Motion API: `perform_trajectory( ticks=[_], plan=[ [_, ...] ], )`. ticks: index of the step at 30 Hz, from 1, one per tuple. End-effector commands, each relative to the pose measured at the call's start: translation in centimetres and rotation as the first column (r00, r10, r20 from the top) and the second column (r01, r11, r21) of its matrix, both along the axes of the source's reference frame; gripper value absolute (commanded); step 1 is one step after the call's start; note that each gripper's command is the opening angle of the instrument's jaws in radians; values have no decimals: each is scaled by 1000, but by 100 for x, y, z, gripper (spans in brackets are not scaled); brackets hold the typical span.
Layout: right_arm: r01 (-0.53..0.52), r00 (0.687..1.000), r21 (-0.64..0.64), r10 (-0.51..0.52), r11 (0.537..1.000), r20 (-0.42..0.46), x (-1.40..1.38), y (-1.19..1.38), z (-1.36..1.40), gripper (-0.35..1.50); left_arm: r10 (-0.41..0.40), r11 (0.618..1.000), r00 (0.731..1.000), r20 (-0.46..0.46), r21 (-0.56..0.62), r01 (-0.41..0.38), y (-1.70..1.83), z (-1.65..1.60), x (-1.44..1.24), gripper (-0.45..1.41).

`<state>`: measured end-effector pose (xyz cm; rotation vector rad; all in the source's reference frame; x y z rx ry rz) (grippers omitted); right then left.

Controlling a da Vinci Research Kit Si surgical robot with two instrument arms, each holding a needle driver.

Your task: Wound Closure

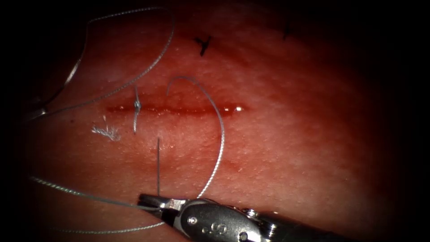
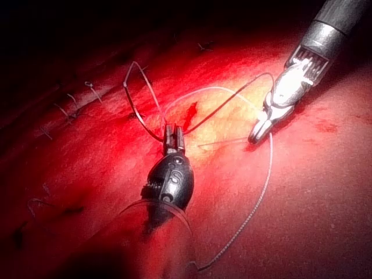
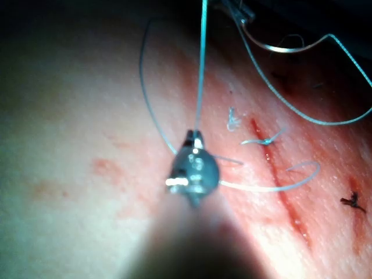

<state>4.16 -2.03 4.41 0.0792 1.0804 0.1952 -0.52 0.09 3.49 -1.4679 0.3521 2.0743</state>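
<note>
Endoscope: 1 right tool (image 1: 150, 201) on thread (image 1: 218, 148); 1 cut (image 1: 179, 109); 1 stitch (image 1: 136, 106)

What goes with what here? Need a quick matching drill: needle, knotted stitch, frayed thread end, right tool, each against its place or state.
Things:
1. needle
2. knotted stitch
3. frayed thread end
4. right tool

Places or states:
A. lies loose on the tissue, below the cut in the endoscope view
B. jaws shut on the thread
C. held by the left tool, not in the tissue
D. sits across the cut's left part

Pairs: 1-C, 2-D, 3-A, 4-B
</note>
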Motion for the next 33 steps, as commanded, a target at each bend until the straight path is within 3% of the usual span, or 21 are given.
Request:
perform_trajectory(
  ticks=[1, 7, 14, 15, 16, 17, 19, 21, 29, 33],
  plan=[
    [16, 1000, 3, -16, 1000, 0, 5, -14, -13, -35, 0, 1000, 1000, 2, -2, 0, 3, 5, -6, -45],
    [55, 998, -5, -55, 998, -25, -7, -50, -59, -35, 0, 1000, 1000, 2, -2, 0, 3, 5, -6, -45],
    [75, 996, 7, -75, 997, -39, -5, -70, -93, -35, 0, 1000, 1000, 2, -2, 0, 3, 5, -6, -45],
    [76, 997, 15, -76, 997, -31, -1, -63, -94, -6, 0, 1000, 1000, 2, -2, 0, 3, 5, -6, -45],
    [70, 997, 15, -69, 997, -33, 0, -60, -93, 36, -1, 1000, 1000, 1, -2, 1, 3, 5, -6, -45],
    [38, 998, 13, -37, 999, -52, 3, -46, -87, 101, -1, 1000, 1000, 1, -2, 1, 3, 5, -6, -45],
    [22, 998, 16, -20, 1000, -62, 2, -31, -80, 128, -1, 1000, 1000, 1, -2, 1, 3, 5, -6, -45],
    [14, 998, 22, -13, 1000, -60, -1, -19, -74, 138, 0, 1000, 1000, 2, -2, 0, 3, 5, -6, -45],
    [38, 999, 9, -38, 999, -24, -20, 33, -60, 136, 0, 1000, 1000, 2, -2, 0, 3, 6, -5, -45],
    [-7, 1000, 17, 8, 1000, -26, -22, 63, -52, 123, 0, 1000, 1000, 2, -2, 0, 3, 6, -5, -45]
  ],
)
